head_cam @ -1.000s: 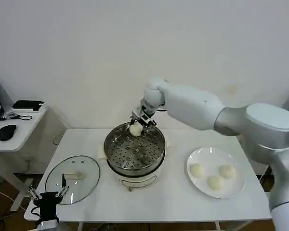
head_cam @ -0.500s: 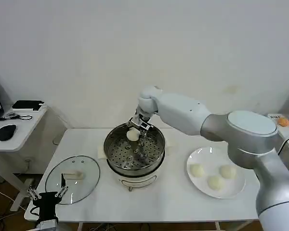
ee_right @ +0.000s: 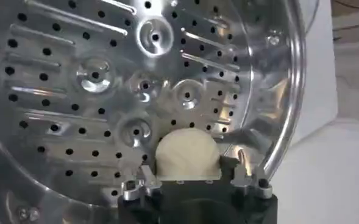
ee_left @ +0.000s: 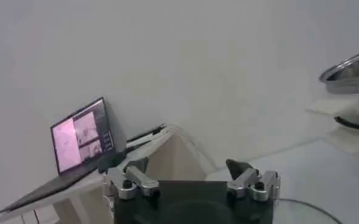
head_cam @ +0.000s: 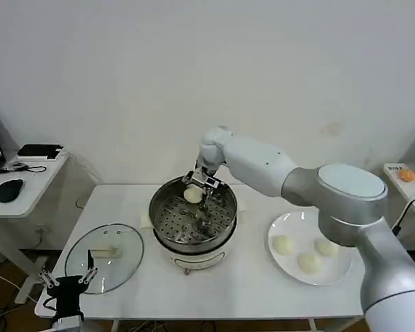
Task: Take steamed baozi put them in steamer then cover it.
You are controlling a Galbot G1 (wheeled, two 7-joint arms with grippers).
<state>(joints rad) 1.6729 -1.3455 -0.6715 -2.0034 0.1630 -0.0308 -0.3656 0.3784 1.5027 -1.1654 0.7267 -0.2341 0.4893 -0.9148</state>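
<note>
Your right gripper [ee_right: 194, 178] is releasing a baozi [ee_right: 187, 153] in the steamer [head_cam: 192, 216]; open fully, lift away.

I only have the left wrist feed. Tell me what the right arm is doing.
Observer: The right gripper is over the far side of the steamer, opening around one baozi.
Operator: Report whether the bun has landed.
Observer: I cannot tell; in the right wrist view it is between the open fingers, with the perforated floor around it but its underside out of sight.
Operator: Count what is left to move.
Observer: Three baozi remain on the white plate, on the robot's right.
Operator: Locate the lid.
Observer: The glass lid lies flat on the table, by the open left gripper.
</note>
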